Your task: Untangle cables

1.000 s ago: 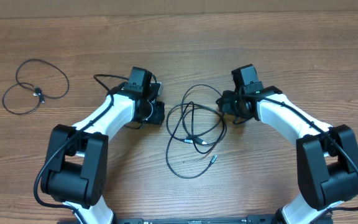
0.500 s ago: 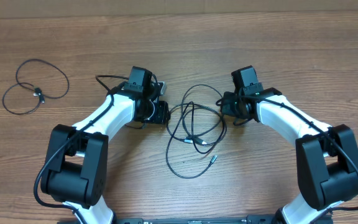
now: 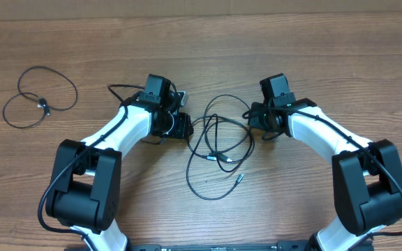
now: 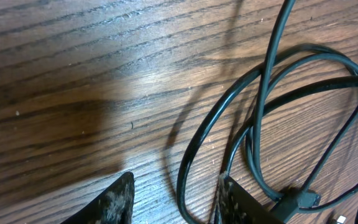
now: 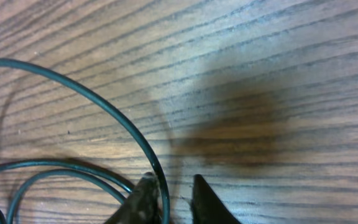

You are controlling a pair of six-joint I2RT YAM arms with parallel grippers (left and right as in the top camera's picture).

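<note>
Left gripper [image 4: 176,186] sits low over the wooden table [image 3: 326,56]. Its two fingers [image 4: 120,199] are wide apart and squeeze nothing. One loop of the black cables [image 4: 272,62] curves in between them, closer to the finger on the right of its view. More loops lie out in front of it and off to that same side, crossing over each other. A small black plug [image 4: 297,199] lies just past that finger.

Right gripper [image 5: 173,180] is low over the table too. Its fingers [image 5: 207,199] are close together but not touching, and a bit of wood shows between them. One thin cable runs through that gap, right up against one finger.

From above, the tangled cables lie between the two grippers and reach back toward the robot. A lone cable [image 3: 44,104] lies by itself, far out past the left gripper's outer side.
</note>
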